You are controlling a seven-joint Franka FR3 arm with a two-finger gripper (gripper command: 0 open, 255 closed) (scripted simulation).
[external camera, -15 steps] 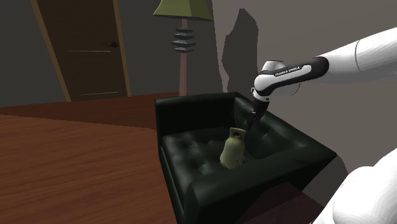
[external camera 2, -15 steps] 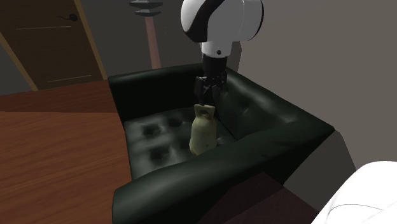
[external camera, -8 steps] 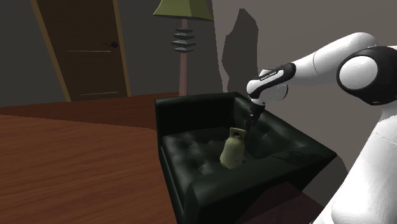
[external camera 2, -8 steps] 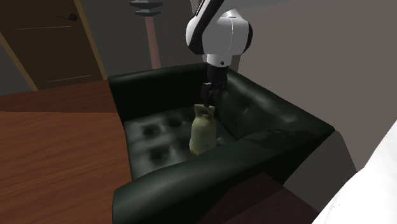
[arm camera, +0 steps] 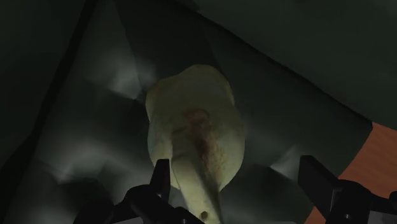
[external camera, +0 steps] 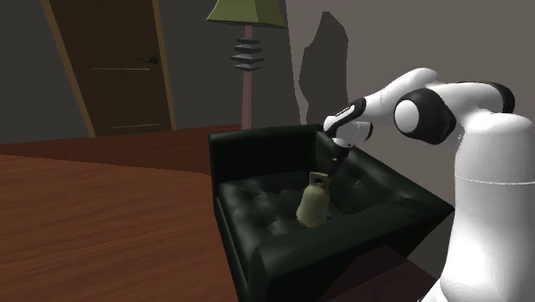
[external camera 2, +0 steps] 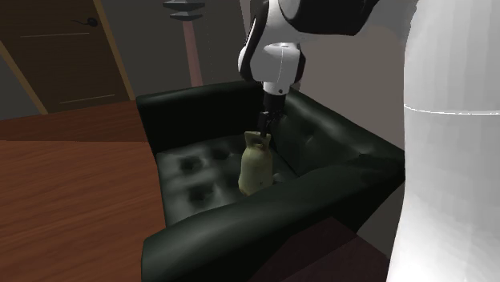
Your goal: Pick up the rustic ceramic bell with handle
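Observation:
A pale yellowish bell [external camera: 312,204] with a loop handle on top stands upright on the seat of a dark tufted armchair [external camera: 257,154]. My black gripper [external camera: 329,166] hangs just above and slightly behind the handle. In the second exterior view the gripper [external camera 2: 265,128] points down at the top of the bell [external camera 2: 256,170]. The wrist view looks down on the bell [arm camera: 197,127] from close by. There the gripper [arm camera: 238,184] is open, and the handle lies near one finger [arm camera: 161,179] with no contact.
The armchair's back and arms [external camera 2: 336,152] wall in the seat on three sides. A floor lamp [external camera: 247,60] stands behind the chair and a brown door [external camera: 111,69] is at the far left. Wooden floor [external camera: 103,223] stretches to the left. The robot's white body [external camera: 484,214] rises at the right.
The arm has swung and its white body has come into view at the right. The hand turned about its axis and shifted slightly toward the bell's handle. The fingers stayed apart.

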